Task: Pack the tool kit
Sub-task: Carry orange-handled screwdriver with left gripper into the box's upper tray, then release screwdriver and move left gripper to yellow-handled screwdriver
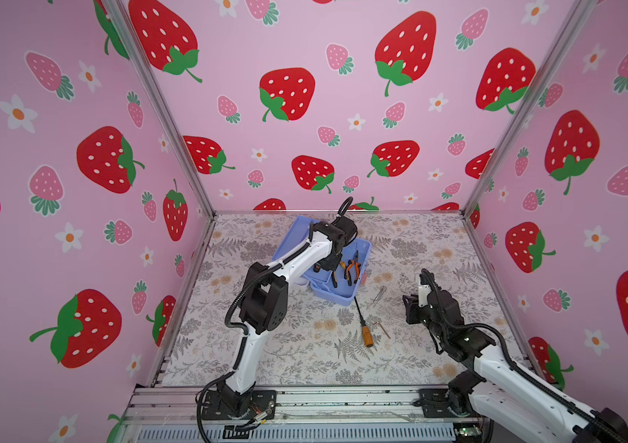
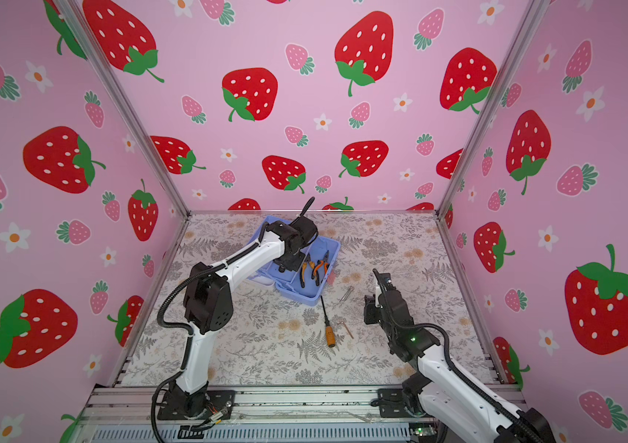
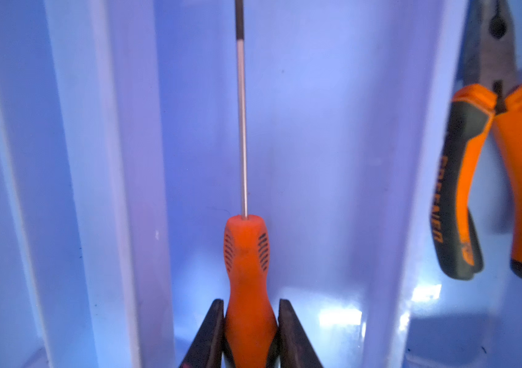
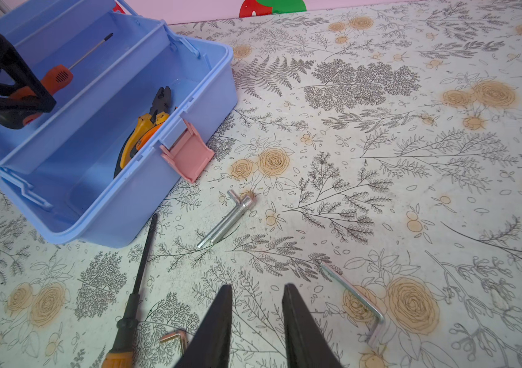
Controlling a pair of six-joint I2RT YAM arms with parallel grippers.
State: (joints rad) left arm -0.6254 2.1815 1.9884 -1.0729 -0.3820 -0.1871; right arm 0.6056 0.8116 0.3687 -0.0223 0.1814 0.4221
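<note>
The tool kit (image 1: pixel 343 296) (image 2: pixel 306 298) (image 4: pixel 145 197) is a periwinkle-blue box standing open at the back middle of the table, pink latch (image 4: pixel 186 156) hanging down. My left gripper (image 3: pixel 251 301) (image 1: pixel 326 264) is inside its raised tray (image 3: pixel 333 159), open around the orange handle of a screwdriver (image 3: pixel 247 255) (image 4: pixel 59 76). Orange-handled pliers (image 1: pixel 352 268) (image 2: pixel 320 268) (image 3: pixel 489 178) (image 4: pixel 145 127) lie in the base. A second screwdriver (image 1: pixel 363 322) (image 2: pixel 327 322) (image 4: pixel 138 280) lies on the table in front of the box. My right gripper (image 4: pixel 257 286) (image 1: pixel 410 303) hovers open and empty over the table, to the right of it.
A silver hex key (image 4: pixel 358 299) (image 1: pixel 383 330) lies just right of my right gripper's fingers, and a small brass hex key (image 4: pixel 175 337) lies by the second screwdriver's handle. A threaded silver bolt-like piece (image 4: pixel 228 220) (image 1: pixel 380 293) rests near the latch. Strawberry-print walls enclose the table.
</note>
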